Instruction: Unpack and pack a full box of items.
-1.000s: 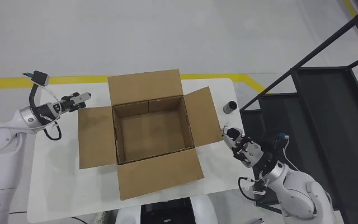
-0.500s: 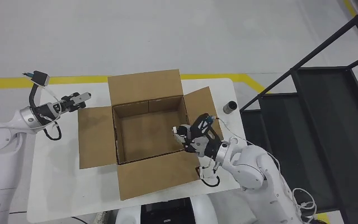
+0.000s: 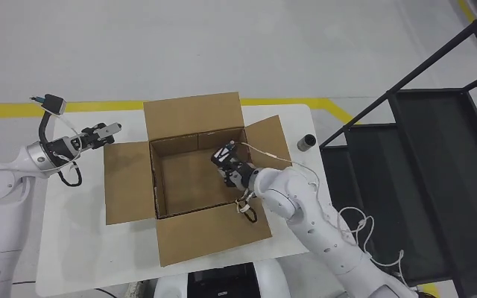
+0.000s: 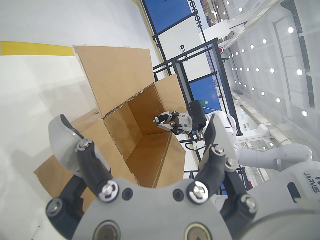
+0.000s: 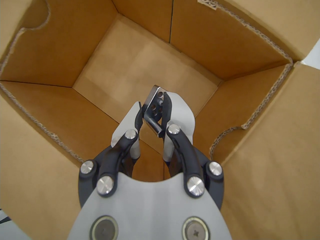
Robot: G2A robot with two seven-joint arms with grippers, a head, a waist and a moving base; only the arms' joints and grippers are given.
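Observation:
An open cardboard box (image 3: 130, 182) stands in the middle of the white table, all flaps folded out and its floor (image 5: 140, 58) bare. My right gripper (image 3: 223, 157) hangs over the box's inside, in its right half, shut on a small metal bracket (image 5: 153, 103) with several holes. The same gripper (image 4: 162, 122) and its bracket appear above the box in the left wrist view. My left gripper (image 3: 112, 129) is at the table's far left edge, beside the box's left flap, open with nothing between its fingers (image 4: 62, 136).
A small dark cylinder (image 3: 305, 141) stands on the table (image 3: 74, 223) to the right of the box's right flap. Black metal stairs (image 3: 417, 149) rise close by on the right. A yellow floor line (image 3: 89, 106) runs behind the table.
My right arm has swung from the table's right edge leftward over the box, carrying the bracket to above the box's inside. The left arm has not moved.

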